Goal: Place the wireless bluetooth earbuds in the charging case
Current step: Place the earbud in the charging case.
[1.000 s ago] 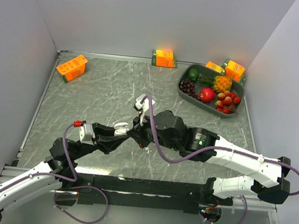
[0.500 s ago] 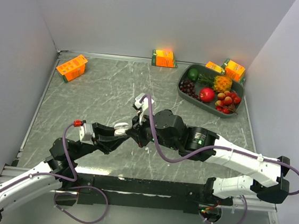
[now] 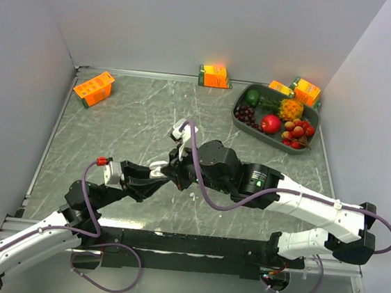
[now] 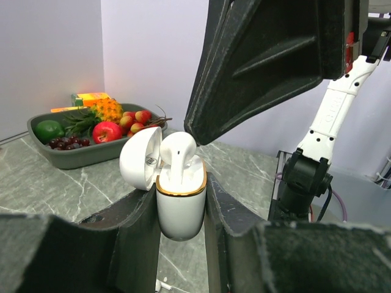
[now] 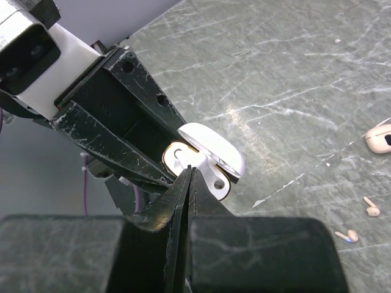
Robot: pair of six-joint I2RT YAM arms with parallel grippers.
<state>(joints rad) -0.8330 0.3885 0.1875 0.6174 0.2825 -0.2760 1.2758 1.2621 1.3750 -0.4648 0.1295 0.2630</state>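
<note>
1. Case (image 4: 180, 198): white, gold rim. Held upright off the table (image 5: 293, 55), mid-workspace. Lid (image 4: 140, 160) hinged open, leaning toward the tray side.
2. Earbud (image 4: 176, 152): white, seated in the case, head sticking up above the rim.
3. L gripper (image 4: 181, 213): clamped on the case body, one finger each side; case bottom hangs between them.
4. R gripper (image 5: 191, 174): fingers pressed tight together, nothing visible btwn them. Tip sits right at the earbud from above; actual contact can't be told.
5. Loose earbuds: two, pale, lying flat on the table, near each other, one (image 5: 370, 208) and one (image 5: 349, 235). Well apart from the held case.
6. 2nd case (image 5: 380, 138): pale pinkish, on the table near the loose earbuds, cut off by the frame edge.
7. Tray (image 4: 67, 160): dark grey, far R corner, holding mixed fruit.
8. Cartons: orange. One far L (image 3: 93, 87), one far centre (image 3: 215, 75), two behind the tray (image 3: 306, 90).
</note>
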